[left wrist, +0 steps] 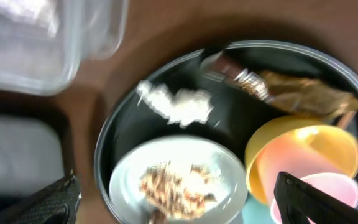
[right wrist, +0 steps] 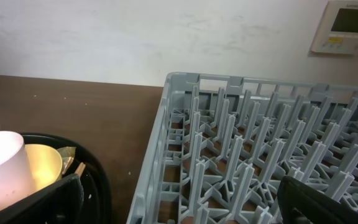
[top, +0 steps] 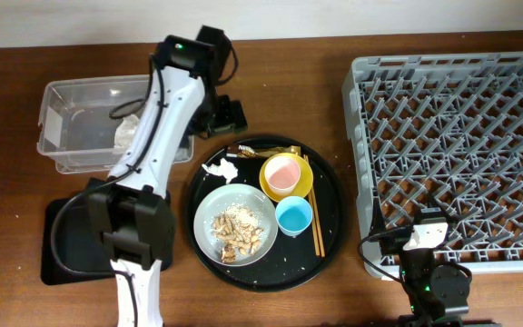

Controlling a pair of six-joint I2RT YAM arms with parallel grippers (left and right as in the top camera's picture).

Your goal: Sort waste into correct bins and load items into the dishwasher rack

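Note:
My left gripper (top: 228, 116) hangs open and empty above the far rim of the round black tray (top: 330, 232). Below it a crumpled white tissue (left wrist: 179, 106) lies on that tray, beside a grey bowl (left wrist: 179, 183) holding crumbly food scraps (top: 237, 232). A pink cup (top: 284, 173) sits inside the yellow bowl (top: 302, 186). Close by are the blue cup (top: 294, 215) and the chopsticks (top: 316, 218). The clear tub (top: 71, 127) holds something white. A shallow black tray (top: 62, 241) lies under the left arm. My right gripper (top: 428, 232) is open at the near left edge of the dishwasher rack (top: 461, 127), holding nothing.
A brown wrapper (left wrist: 291, 90) lies at the round tray's far side. The left arm stretches over the black bin and the tub's right end. The left wrist view is blurred. Bare wooden tabletop (right wrist: 92, 106) shows between the round tray and the rack.

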